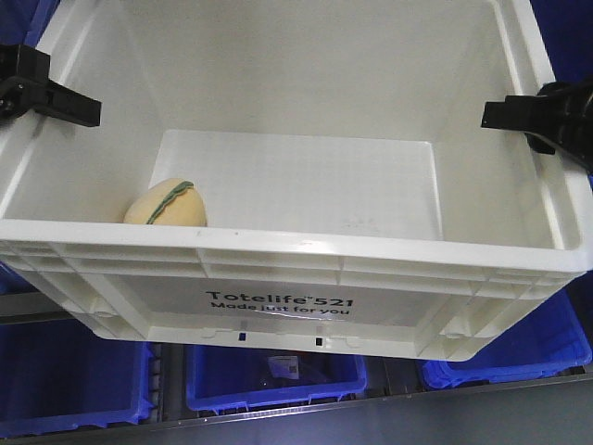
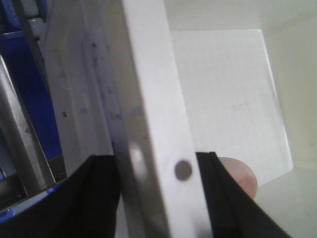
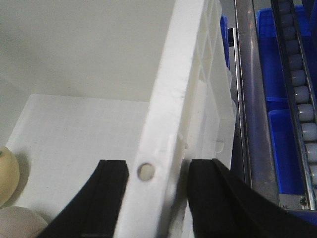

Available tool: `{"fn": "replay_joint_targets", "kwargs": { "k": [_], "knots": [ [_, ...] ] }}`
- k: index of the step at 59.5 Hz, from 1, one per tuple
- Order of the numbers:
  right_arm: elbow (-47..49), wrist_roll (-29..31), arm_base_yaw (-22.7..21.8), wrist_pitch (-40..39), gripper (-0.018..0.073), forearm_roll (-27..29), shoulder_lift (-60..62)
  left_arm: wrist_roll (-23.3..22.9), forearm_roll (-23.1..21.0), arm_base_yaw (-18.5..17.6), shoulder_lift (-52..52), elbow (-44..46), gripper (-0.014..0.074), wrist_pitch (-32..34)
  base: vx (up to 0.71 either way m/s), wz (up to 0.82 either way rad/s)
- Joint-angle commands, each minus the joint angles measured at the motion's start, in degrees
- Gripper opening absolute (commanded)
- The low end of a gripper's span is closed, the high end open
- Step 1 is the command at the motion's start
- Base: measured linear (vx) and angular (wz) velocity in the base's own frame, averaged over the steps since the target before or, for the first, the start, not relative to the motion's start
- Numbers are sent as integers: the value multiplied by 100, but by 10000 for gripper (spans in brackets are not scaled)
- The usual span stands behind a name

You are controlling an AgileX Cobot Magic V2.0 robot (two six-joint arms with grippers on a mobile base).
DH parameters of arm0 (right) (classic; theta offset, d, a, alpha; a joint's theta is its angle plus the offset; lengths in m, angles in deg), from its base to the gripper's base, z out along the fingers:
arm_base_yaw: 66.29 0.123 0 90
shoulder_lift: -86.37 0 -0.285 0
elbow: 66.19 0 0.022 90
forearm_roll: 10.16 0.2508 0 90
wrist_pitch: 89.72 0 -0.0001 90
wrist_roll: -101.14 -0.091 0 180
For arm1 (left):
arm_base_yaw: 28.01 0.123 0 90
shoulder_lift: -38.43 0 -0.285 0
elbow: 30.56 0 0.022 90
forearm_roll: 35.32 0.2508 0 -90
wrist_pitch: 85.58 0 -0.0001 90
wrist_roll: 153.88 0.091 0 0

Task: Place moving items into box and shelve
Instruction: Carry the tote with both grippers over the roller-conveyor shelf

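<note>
Two grippers (image 2: 157, 171) (image 3: 156, 171) astride opposite box (image 1: 278, 243) rims.

The right gripper (image 3: 156, 171) clamps the box (image 3: 184, 69) wall at six o'clock, a pale yellow toy (image 3: 7, 173) inside at eight o'clock.

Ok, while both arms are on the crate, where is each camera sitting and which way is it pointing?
Exterior front-facing: high, angled down into the large white ribbed plastic crate; left gripper and right gripper clamp its side rims, pale yellow green-striped round toy inside.
Left wrist-mounted: on the left arm, looking along the left rim, black fingers either side.
Right wrist-mounted: on the right arm, looking along the right rim, black fingers either side, metal roller track beyond.
Shared: all three see the crate's white floor.
</note>
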Motion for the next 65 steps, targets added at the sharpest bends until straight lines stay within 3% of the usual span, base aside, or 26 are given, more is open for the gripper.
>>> {"fn": "replay_joint_targets", "kwargs": {
  "k": [1,65],
  "knots": [
    [254,17,52,-882,-6,496,154,134,-1079,-64,233,251,-3,225,9,-1],
    [254,17,52,-882,-6,496,154,134,-1079,-64,233,251,-3,225,5,1]
  ]
}}
